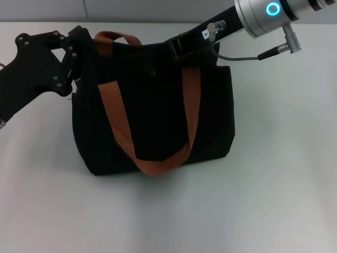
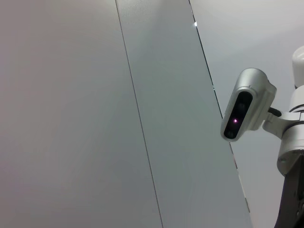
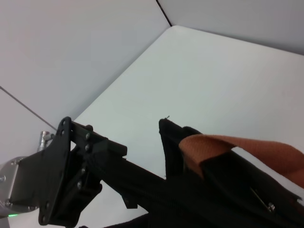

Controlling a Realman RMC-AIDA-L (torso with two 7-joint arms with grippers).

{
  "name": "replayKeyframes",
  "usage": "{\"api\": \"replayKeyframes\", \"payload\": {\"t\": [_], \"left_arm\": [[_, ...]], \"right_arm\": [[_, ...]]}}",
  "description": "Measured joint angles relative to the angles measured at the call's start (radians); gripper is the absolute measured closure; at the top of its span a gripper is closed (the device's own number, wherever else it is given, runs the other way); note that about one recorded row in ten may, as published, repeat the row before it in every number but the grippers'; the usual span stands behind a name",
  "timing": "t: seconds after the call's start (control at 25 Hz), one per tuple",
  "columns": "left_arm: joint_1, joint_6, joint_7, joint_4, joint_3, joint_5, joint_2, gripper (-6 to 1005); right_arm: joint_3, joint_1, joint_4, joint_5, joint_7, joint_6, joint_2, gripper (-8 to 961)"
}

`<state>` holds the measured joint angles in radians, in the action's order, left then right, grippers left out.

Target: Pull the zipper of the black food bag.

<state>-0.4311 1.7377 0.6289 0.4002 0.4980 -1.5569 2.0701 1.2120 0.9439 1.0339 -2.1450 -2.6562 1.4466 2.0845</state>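
The black food bag (image 1: pixel 152 121) stands upright on the white table, with one orange-brown strap (image 1: pixel 118 124) hanging down its front. My left gripper (image 1: pixel 79 60) is at the bag's top left corner, shut on the end of the top edge; it also shows in the right wrist view (image 3: pixel 128 175). My right gripper (image 1: pixel 179 47) reaches in from the upper right and rests on the bag's top edge near the middle. The zipper is hidden in the head view. In the right wrist view a small silver screw sits on my right gripper's black finger.
The white table (image 1: pixel 274 184) stretches in front of and to the right of the bag. A grey cable (image 1: pixel 237 57) hangs off my right wrist above the bag's right corner. A panelled wall (image 2: pixel 95 118) and my right wrist camera (image 2: pixel 247 104) fill the left wrist view.
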Motion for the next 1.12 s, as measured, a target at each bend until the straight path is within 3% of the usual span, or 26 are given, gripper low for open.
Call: {"api": "replayKeyframes", "payload": {"t": [0.44, 0.68, 1.12], "left_arm": [[0.006, 0.008, 0.0, 0.0, 0.001, 0.0, -0.001, 976], [0.012, 0.022, 0.0, -0.001, 0.001, 0.0, -0.001, 976], [0.017, 0.032, -0.001, -0.001, 0.0, 0.002, -0.001, 976]], "right_arm": [[0.061, 0.003, 0.001, -0.007, -0.012, -0.043, 0.001, 789], [0.11, -0.01, 0.089, -0.06, -0.064, -0.054, 0.002, 956], [0.113, -0.033, 0.145, -0.054, -0.097, -0.025, -0.001, 919]]}}
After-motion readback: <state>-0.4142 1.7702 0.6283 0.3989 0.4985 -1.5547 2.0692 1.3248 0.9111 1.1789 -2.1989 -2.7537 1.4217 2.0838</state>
